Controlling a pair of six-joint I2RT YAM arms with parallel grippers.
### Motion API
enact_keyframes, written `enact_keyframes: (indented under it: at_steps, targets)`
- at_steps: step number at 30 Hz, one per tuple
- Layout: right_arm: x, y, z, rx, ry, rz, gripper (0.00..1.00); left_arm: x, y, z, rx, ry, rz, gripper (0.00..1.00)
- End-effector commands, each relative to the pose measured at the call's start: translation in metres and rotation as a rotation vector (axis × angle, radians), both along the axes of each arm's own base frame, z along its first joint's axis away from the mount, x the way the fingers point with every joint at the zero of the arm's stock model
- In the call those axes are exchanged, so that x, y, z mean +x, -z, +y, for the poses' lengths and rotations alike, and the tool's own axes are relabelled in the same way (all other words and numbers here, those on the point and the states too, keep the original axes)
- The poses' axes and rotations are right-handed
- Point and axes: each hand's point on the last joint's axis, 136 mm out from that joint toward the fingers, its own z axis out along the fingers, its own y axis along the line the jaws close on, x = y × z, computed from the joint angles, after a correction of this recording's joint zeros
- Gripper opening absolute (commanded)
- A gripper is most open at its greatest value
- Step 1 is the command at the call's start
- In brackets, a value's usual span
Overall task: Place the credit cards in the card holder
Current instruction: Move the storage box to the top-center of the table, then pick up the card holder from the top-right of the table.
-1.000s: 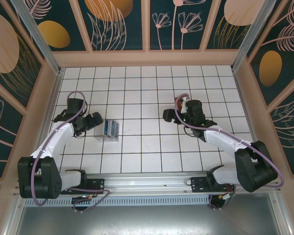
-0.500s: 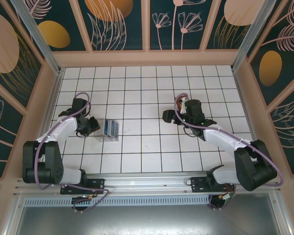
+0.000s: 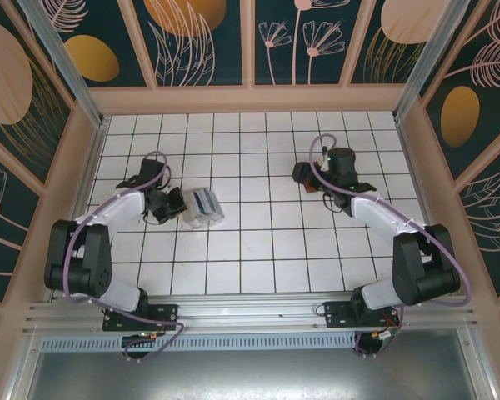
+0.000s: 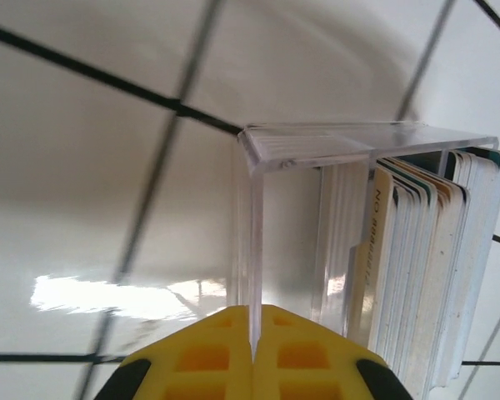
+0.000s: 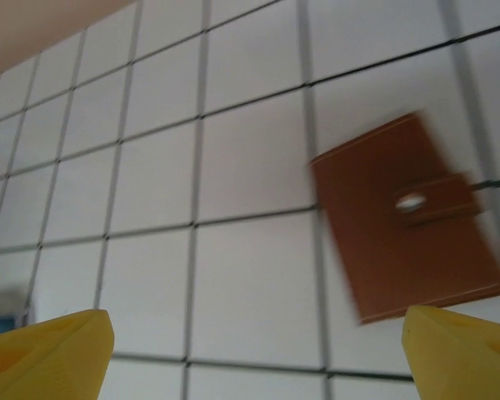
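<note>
Several credit cards (image 4: 417, 275) stand in the clear tray (image 4: 317, 143), whose wall is pinched by the left jaws: tray being secured. Card holder (image 5: 408, 218) lies closed on the table (image 5: 250, 275) under wide-open right jaws; it must be opened next

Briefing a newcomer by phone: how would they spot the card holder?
On the white tiled table, look right of centre, by the right gripper. The card holder lies flat there: reddish-brown with a clasp tab, unlike the clear tray of cards.
</note>
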Motion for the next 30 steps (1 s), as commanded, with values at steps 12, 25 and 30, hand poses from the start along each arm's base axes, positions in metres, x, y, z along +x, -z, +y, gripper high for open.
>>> enact_keyframes:
  at_steps: [12, 25, 30]
  targets:
    - [0.023, 0.045, -0.052, -0.192, -0.031, 0.146, 0.92, 0.126, -0.041, -0.140, -0.079, 0.164, -0.170, 0.02]
    - [0.043, 0.095, -0.036, -0.428, -0.174, 0.325, 0.97, 0.137, -0.078, -0.147, -0.093, 0.204, -0.292, 0.36]
    - [0.030, 0.117, -0.031, -0.436, -0.207, 0.386, 0.96, 0.120, -0.103, -0.128, -0.062, 0.208, -0.337, 0.43]
